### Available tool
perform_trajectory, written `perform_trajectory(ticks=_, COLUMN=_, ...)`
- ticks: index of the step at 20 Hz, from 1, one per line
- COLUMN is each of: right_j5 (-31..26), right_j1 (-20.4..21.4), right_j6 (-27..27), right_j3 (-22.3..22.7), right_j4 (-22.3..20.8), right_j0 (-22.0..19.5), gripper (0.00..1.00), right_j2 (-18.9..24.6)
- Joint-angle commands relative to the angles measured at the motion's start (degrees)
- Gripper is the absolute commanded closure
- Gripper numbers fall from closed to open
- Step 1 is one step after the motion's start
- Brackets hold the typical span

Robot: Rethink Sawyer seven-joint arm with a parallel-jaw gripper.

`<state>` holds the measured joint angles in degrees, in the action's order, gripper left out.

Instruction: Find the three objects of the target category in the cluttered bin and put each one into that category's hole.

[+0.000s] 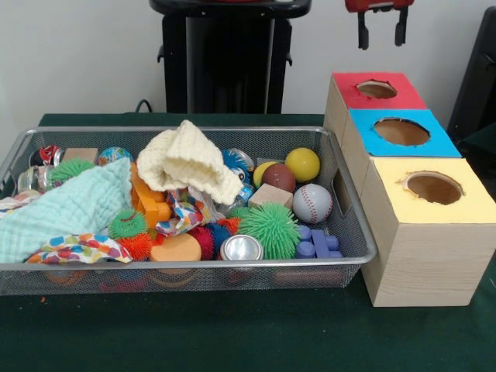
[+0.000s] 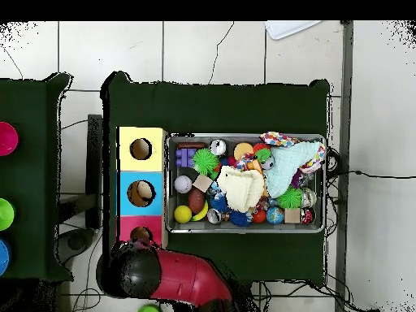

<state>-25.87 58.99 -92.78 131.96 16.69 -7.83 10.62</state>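
Claw open above red hole, bin alongside — cloths topping clutter

Metal mesh bin, knit cloth, wood-grain boxes.

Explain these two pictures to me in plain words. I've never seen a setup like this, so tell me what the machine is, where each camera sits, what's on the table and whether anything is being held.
The machine is a red and black robot arm with a gripper at its end. One picture looks across the table at the robot; the other looks straight down from above.

On the green table stands a wire mesh bin crammed with small things: a baseball, a yellow ball, a spiky green ball, a metal can, purple blocks, a cream knitted cloth and a pale green cloth.

Beside the bin stand three boxes, each with a round hole on top: red, blue and yellow.

The gripper hangs open above the red box, holding nothing.
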Motion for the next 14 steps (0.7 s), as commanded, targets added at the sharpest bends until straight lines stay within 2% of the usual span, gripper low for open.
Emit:
perform_trajectory(ticks=1, right_j5=-6.3, right_j1=-0.2, right_j6=-7.7, right_j3=-1.8, right_j4=-1.8, right_j0=0.7, gripper=0.0, right_j2=0.5)
perform_trajectory(ticks=6, right_j5=-8.7, right_j1=-2.1, right_j6=-5.0, right_j3=-9.5, right_j4=-10.7, right_j0=1.4, gripper=0.0, right_j2=-4.7)
perform_trajectory(ticks=14, right_j5=-5.6, right_j1=-4.6, right_j6=-1.3, right_j3=-14.6, right_j4=-17.1, right_j0=-2.8, gripper=0.0, right_j2=-3.2)
